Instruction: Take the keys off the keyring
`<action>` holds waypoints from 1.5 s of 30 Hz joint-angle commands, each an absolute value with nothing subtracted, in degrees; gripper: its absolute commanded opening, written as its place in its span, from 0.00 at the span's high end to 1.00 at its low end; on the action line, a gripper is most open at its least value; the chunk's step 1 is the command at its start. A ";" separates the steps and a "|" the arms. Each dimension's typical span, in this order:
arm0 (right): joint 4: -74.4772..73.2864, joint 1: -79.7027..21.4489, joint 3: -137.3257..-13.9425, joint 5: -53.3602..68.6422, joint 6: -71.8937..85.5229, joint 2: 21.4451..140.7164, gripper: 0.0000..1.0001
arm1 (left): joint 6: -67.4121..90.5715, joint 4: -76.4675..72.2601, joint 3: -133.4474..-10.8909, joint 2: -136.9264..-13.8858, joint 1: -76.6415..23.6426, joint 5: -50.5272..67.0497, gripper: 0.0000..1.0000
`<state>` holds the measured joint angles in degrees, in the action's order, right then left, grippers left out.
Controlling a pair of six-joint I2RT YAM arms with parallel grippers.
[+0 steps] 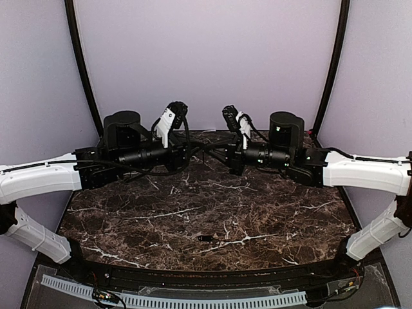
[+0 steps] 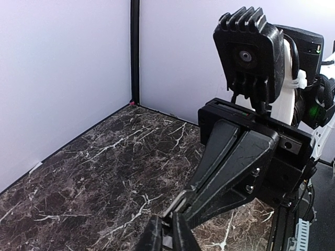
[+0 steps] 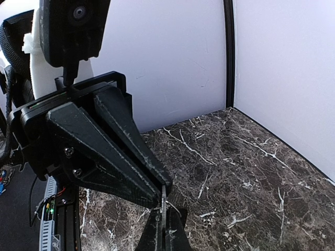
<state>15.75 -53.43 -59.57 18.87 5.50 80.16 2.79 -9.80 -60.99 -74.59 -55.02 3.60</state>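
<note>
Reach in level and meet tip to tip above the dark, white-veined marble tabletop (image 1: 129,219), black wedge-shaped left jaws closing and right jaws clenched on a thin silvery keyring (image 3: 163,206), one tiny oblong key (image 1: 207,238) lying near the front edge.

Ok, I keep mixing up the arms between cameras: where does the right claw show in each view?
Top external: right claw, just right of centre, pointing left.
Left wrist: right claw, the big black wedge right of centre, tips low near the bottom edge.
Right wrist: right claw, at the bottom edge, centre.
Shared landmark: the dark marble tabletop with white veins.
</note>
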 commanded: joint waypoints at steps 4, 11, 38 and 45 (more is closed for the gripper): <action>16.95 -53.53 -62.33 19.07 6.49 80.68 1.00 | 3.65 -10.50 -60.89 -74.71 -55.28 4.39 1.00; 14.27 -52.59 -63.87 19.07 9.11 81.12 1.00 | 2.98 -13.32 -58.82 -73.56 -55.28 4.79 1.00; 24.71 -46.19 -61.85 49.59 34.65 85.72 1.00 | 0.02 -31.59 -49.43 -67.79 -55.28 5.51 1.00; 28.54 -46.24 -61.96 53.32 38.08 87.37 1.00 | -0.22 -34.91 -48.43 -67.50 -55.28 6.72 1.00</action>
